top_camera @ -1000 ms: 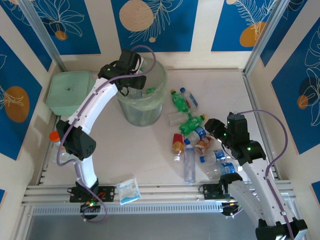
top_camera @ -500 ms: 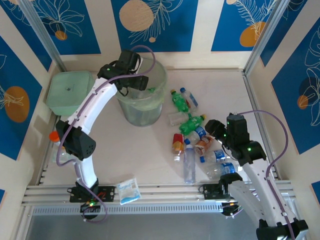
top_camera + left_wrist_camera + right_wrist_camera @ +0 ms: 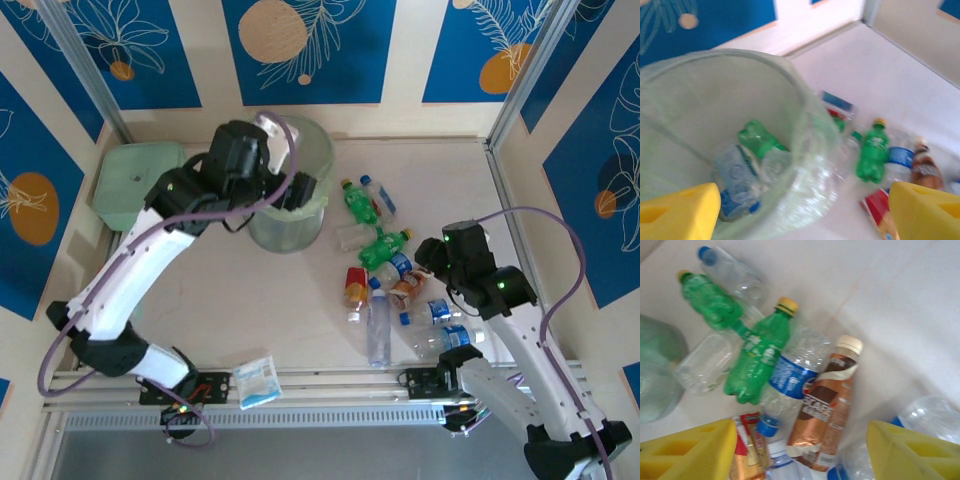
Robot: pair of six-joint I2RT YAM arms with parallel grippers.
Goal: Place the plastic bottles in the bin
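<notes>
Several bottles (image 3: 380,248) litter a pale table (image 3: 280,300) between blue-patterned walls (image 3: 310,60).

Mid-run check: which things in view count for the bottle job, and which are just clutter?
For the job:
- loose plastic bottles on the table
- bottles already dropped in
- round green bin

Just lying about:
- square lidded box, left of the bin
- blue-and-white sachet, at the near edge
</notes>
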